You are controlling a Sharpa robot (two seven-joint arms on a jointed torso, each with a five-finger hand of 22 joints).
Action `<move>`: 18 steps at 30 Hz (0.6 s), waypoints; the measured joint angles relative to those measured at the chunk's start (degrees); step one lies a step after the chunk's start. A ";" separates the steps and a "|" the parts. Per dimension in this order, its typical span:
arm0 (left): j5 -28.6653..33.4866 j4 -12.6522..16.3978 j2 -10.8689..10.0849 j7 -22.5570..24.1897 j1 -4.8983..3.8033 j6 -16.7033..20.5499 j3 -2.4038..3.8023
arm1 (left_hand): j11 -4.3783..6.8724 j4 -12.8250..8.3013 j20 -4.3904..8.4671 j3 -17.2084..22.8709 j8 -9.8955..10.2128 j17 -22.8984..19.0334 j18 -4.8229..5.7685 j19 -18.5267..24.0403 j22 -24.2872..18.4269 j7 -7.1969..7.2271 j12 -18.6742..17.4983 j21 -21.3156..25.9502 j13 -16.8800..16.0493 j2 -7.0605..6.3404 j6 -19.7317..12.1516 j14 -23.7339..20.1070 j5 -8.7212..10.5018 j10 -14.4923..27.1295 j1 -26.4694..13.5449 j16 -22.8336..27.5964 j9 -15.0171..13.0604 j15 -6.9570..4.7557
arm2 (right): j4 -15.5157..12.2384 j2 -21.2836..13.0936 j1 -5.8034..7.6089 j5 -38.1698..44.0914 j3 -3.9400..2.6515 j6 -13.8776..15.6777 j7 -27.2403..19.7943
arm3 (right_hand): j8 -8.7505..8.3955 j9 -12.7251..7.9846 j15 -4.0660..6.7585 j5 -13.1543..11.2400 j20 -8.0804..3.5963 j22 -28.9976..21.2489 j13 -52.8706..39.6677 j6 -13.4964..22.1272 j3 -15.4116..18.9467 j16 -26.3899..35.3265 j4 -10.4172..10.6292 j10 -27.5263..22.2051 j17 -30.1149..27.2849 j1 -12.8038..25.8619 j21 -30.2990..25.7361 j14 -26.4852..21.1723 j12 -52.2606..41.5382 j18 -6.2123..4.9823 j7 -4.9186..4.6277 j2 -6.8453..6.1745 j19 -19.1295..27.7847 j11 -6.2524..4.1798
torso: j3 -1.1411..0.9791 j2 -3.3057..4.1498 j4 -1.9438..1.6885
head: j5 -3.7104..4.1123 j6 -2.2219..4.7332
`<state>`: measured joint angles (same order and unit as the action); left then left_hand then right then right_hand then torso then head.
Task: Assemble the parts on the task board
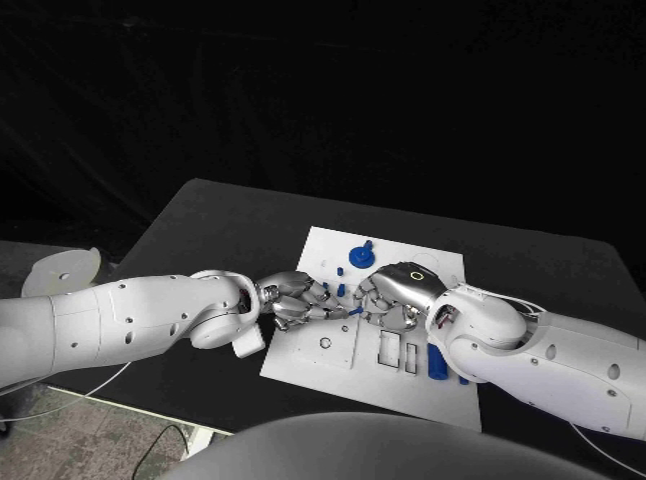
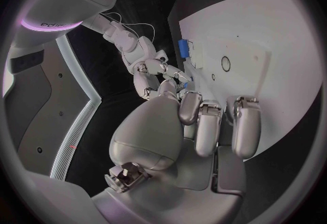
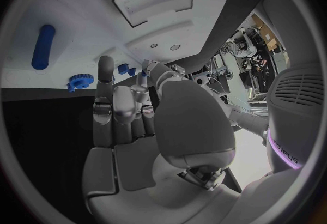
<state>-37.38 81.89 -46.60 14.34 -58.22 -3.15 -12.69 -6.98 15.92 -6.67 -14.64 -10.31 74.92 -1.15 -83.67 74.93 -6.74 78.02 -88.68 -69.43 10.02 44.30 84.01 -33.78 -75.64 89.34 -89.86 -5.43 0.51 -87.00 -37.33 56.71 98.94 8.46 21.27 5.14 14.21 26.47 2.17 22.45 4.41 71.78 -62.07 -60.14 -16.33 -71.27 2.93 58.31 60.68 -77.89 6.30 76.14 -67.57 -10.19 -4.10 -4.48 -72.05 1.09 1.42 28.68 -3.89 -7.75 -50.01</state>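
both hands meet over the middle of the white board (image 1: 410, 390): the left hand (image 1: 297, 300) and right hand (image 1: 391, 293) curl fingertip to fingertip, probably passing a small blue part; whether either grasps it i cannot tell. right wrist view shows a blue gear (image 3: 80, 81) and blue cylinder (image 3: 42, 46) lying on the board, clearer than from the head.

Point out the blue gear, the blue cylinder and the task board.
blue gear (image 3: 79, 81), right wrist view, on its toothed rim.
blue cylinder (image 3: 42, 47), right wrist view, mid-length of its side.
task board (image 1: 410, 394), head view, bare white surface near its front edge.
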 measured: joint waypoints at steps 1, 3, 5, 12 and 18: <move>-0.02 -0.01 0.02 -0.04 0.00 -0.04 -0.01 | 0.00 -0.03 0.00 0.03 0.00 0.00 0.00 0.00 0.00 0.00 0.00 0.00 0.00 0.00 0.00 0.00 0.00 0.00 0.01 0.00 0.00 0.00 | 0.02 0.02 -0.04 0.00 0.00 -0.03 0.01 | 0.00 0.00 0.00 0.00 0.00 0.00 0.00 0.00 0.00 0.00 0.00 0.00 0.00 0.00 -0.04 0.00 0.00 0.00 0.00 0.00 0.00 0.00 | -0.01 -0.01 0.00 | -0.03 0.00; -0.06 -0.04 0.06 -0.12 0.01 -0.11 -0.01 | 0.00 -0.07 0.00 0.38 -0.01 0.00 0.00 0.00 0.00 0.00 -0.02 0.00 0.00 0.08 0.00 0.01 0.00 0.00 0.08 0.00 0.00 0.01 | 0.05 0.06 -0.12 -0.01 0.00 -0.10 0.03 | 0.00 0.00 0.00 0.00 0.00 0.00 0.00 0.03 -0.16 0.00 -0.16 0.00 -0.05 0.00 -0.21 0.00 0.00 0.00 -0.02 0.00 0.00 0.00 | -0.01 -0.02 0.01 | -0.07 0.00; -0.12 -0.10 0.13 -0.21 0.02 -0.20 -0.02 | 0.00 -0.07 0.00 0.38 0.04 0.00 -0.01 0.00 0.00 0.00 -0.03 0.00 0.00 0.12 0.00 0.02 0.00 0.00 0.12 0.00 0.01 0.02 | 0.07 0.08 -0.18 -0.02 0.00 -0.17 0.04 | 0.00 0.01 0.00 0.19 0.00 0.08 0.00 0.09 -0.16 0.00 -0.16 0.00 -0.16 0.00 -0.21 0.00 0.00 0.00 -0.09 0.00 0.00 0.00 | 0.00 -0.02 0.02 | -0.10 0.00; -0.23 -0.14 0.16 -0.43 0.03 -0.44 -0.02 | 0.00 -0.20 0.00 1.19 0.22 -0.01 -0.08 0.01 -0.01 -0.01 -0.04 0.00 0.00 0.12 0.01 0.01 -0.28 -0.01 0.64 0.00 -0.02 0.01 | 0.18 0.21 -0.28 -0.03 0.00 -0.41 0.07 | -0.03 0.44 -0.22 0.64 0.00 0.25 0.17 0.27 -0.39 0.32 -0.39 -0.22 -0.49 0.00 -0.21 -0.22 0.23 0.00 -0.12 0.00 0.00 -0.21 | -0.01 -0.02 0.02 | -0.08 0.00; -0.23 -0.03 0.08 -0.43 0.03 -0.46 0.02 | -0.01 -0.62 0.01 2.04 -2.62 -0.01 -0.10 0.01 -0.01 -0.14 -0.05 -0.01 0.01 -0.23 3.60 0.01 -0.28 -0.01 1.13 0.00 -1.87 0.00 | 0.21 0.46 -0.37 0.04 0.00 -0.75 0.06 | -0.10 0.44 -0.01 0.98 0.00 0.34 0.17 0.08 -0.55 0.32 -0.55 -0.22 -0.56 -0.01 -0.21 -0.42 0.23 0.00 -0.32 -0.01 0.00 -0.21 | -0.01 -0.02 0.01 | -0.01 0.00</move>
<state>-37.61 81.86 -46.52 13.90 -58.19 -3.61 -12.68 -6.99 15.30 -6.66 -12.60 -12.93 74.91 -1.24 -83.66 74.92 -6.87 77.97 -88.68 -69.43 9.79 47.91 84.02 -34.06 -75.65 90.47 -89.86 -7.30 0.51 -86.80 -36.87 56.33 98.99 8.46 20.52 5.20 14.11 26.91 2.15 23.42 4.41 72.12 -61.89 -60.06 -16.87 -70.95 2.38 58.08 60.13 -77.90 6.09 75.72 -67.34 -10.18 -4.42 -4.49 -72.05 0.88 1.42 28.66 -3.89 -7.75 -50.01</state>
